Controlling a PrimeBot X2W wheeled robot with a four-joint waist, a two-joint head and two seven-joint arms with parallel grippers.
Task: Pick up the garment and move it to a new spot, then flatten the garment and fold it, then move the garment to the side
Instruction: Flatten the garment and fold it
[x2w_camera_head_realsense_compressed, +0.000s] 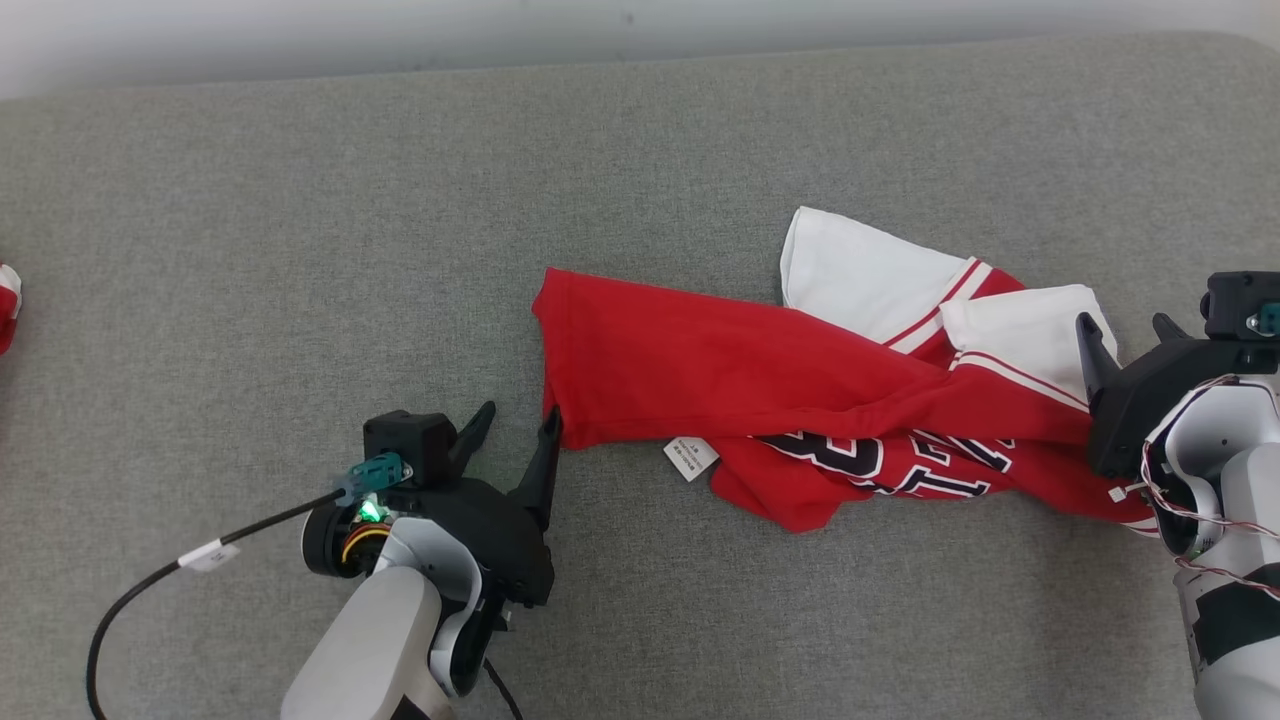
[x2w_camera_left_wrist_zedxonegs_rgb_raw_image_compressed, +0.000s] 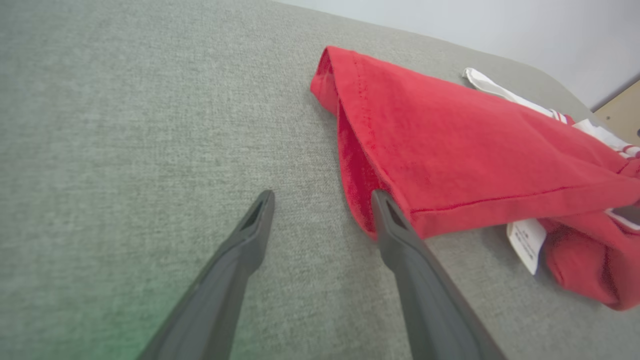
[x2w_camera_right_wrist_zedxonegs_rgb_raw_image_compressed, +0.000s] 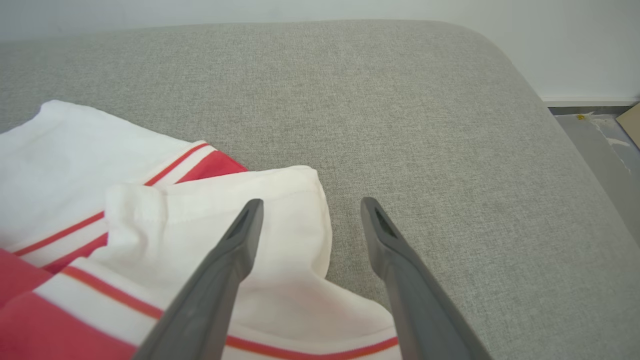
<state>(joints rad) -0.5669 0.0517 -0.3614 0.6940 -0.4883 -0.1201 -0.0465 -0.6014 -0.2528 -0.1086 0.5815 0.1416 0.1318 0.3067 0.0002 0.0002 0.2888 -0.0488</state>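
1. Garment (x2w_camera_head_realsense_compressed: 800, 400): red jersey with white sleeves; lies crumpled right of centre on the grey padded surface (x2w_camera_head_realsense_compressed: 300, 200); folded over itself, not flat; neither gripper has hold of it.
2. Far left edge, head view: small red-and-white object (x2w_camera_head_realsense_compressed: 6, 305), cut off by the frame; cannot identify.
3. Left gripper (x2w_camera_head_realsense_compressed: 520, 412): lower left of centre; fingers spread wide, nothing between them; black cable (x2w_camera_head_realsense_compressed: 130, 600) loops away from the wrist. Left wrist view: the finger nearer the garment has its tip at the red hem corner, touching or just beside, cannot tell which; the other finger is over bare grey surface.
4. Near edge of the garment: white care label (x2w_camera_head_realsense_compressed: 690, 457) sticks out from under the red fold; black-and-white lettering (x2w_camera_head_realsense_compressed: 880, 460) just right of it, partly covered by the fold.
5. Far right part of the garment: two white sleeve sections (x2w_camera_head_realsense_compressed: 870, 270) with red stripes, one overlapping the other.
6. Right gripper (x2w_camera_head_realsense_compressed: 1122, 322): at the right edge; fingers wide apart, gripping nothing. Right wrist view: one finger above the white sleeve, the other above bare grey surface; the sleeve's edge lies between them.
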